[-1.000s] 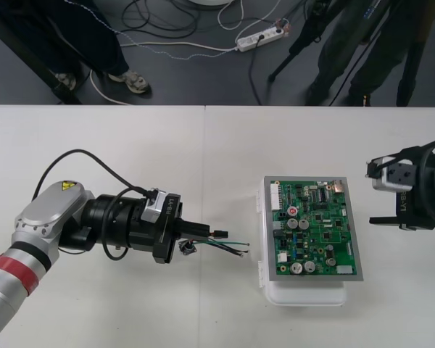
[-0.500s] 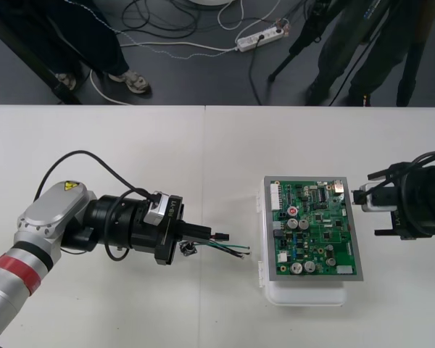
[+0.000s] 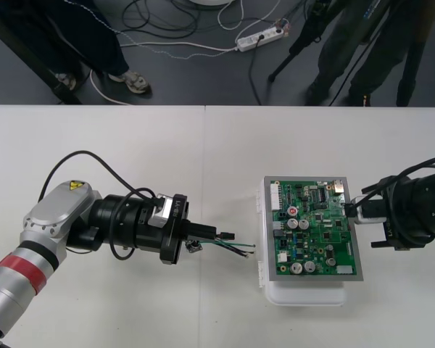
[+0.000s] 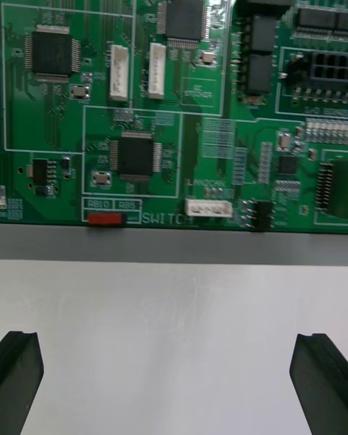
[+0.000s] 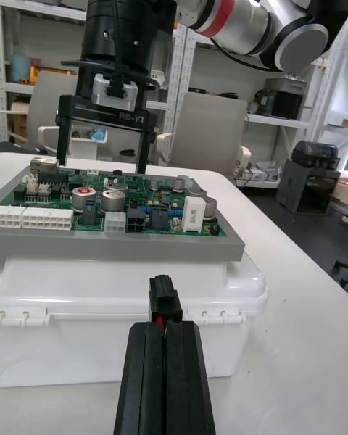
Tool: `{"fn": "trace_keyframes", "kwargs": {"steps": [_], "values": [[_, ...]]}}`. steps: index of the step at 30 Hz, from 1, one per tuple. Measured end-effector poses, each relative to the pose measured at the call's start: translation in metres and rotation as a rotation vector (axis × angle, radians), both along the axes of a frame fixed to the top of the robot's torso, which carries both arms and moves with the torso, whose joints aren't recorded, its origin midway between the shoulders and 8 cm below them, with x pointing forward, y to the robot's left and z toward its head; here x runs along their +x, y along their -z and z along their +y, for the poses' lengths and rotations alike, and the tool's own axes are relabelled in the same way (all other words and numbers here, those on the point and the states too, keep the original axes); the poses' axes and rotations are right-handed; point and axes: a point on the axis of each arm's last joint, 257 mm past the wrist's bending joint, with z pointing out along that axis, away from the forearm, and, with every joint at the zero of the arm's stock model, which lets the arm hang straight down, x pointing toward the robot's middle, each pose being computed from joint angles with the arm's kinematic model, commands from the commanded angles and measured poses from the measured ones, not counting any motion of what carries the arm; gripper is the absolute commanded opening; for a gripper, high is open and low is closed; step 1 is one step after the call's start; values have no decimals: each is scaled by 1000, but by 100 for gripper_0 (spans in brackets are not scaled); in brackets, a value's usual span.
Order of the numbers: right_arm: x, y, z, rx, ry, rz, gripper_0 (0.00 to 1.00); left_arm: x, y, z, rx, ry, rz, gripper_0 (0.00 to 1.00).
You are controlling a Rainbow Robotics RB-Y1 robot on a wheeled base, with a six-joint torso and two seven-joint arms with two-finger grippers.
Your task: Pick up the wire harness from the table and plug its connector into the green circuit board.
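Now my right gripper (image 3: 361,223) has come in from its side of the table (image 3: 130,152) and has turned, so it stands at the right edge of the green board (image 3: 313,228); a second ago it was well apart from it. Its fingers (image 4: 18,377) are spread wide and hold nothing, and the edge of the board lies just ahead of them.

My left gripper (image 3: 214,234) has also moved a little nearer to the board. Its two fingers are pressed together on the wire harness (image 3: 232,243), right behind the small black plug (image 5: 164,301). The plug sticks out in front and points at the left side of the board. It is in the air, near the white base (image 3: 304,293) but apart from it, and it is not yet in the board. The thin wires (image 3: 242,250) trail loose beside the plug, and the round metal socket (image 3: 192,248) hangs just beside my left fingers.

I think the picking up is done and the approach has begun. The right gripper is probably placed to steady the board. From my left wrist the plug looks lower than the top of the board, so I judge I must lift it before I find the connector
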Motion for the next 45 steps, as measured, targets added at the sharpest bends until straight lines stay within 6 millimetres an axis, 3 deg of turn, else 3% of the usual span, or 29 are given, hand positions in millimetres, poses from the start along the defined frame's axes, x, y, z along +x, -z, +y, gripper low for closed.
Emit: {"fn": "trace_keyframes", "kwargs": {"steps": [16, 45], "values": [[-1, 17, -2, -72, -1, 7, 100, 3, -1, -19, -12, -10, -4, 0], [-9, 32, 25, -6, 66, 32, 100, 16, -5, -53, -27, -56, -20, 0]]}}
